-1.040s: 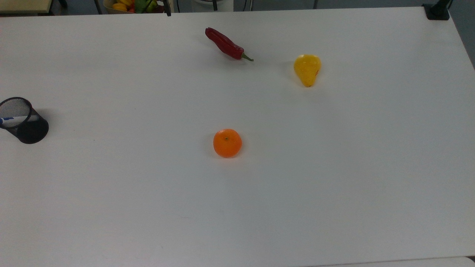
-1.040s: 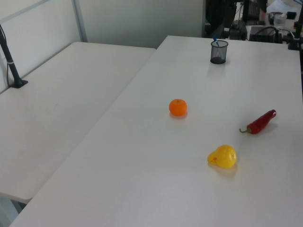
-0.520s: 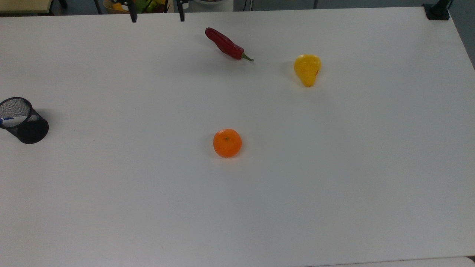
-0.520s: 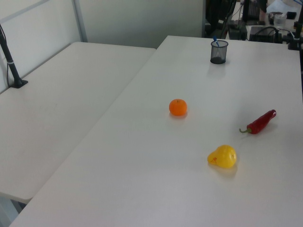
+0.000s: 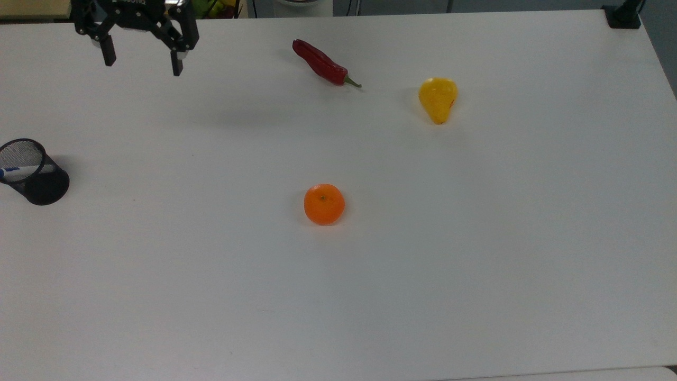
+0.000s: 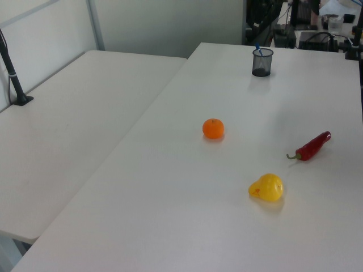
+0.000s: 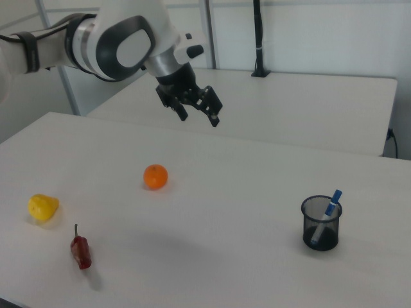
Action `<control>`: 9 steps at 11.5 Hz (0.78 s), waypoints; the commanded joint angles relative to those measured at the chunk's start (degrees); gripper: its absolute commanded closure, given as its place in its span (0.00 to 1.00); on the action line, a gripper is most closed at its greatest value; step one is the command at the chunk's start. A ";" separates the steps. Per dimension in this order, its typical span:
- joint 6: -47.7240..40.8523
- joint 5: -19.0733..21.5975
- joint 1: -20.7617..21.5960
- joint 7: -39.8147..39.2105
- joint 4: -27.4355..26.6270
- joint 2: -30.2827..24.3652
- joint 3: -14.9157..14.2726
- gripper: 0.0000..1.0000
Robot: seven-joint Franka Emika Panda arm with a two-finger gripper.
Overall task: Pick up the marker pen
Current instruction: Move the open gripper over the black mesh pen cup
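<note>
Above white table (image 7: 257, 212), gripper (image 7: 200, 118) hangs tilted, fingers spread, grasping nothing.

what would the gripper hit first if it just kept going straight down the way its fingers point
Most likely bare table. The open gripper hangs above the white top with nothing under it, though depth is hard to judge. The mesh cup holding the marker pen stands well off to the side.

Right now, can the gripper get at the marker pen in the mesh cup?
Probably yes. The gripper is open and hangs high above the table; the marker pen leans in the mesh cup, its blue end above the rim, with nothing beside it.
</note>
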 commanded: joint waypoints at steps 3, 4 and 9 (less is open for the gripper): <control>13.26 -0.47 -0.48 4.23 -0.82 5.50 -4.70 0.07; 15.48 -0.38 -1.45 5.82 -0.82 6.55 -4.71 0.10; 27.60 -0.29 -3.39 8.64 -0.82 12.44 -7.43 0.21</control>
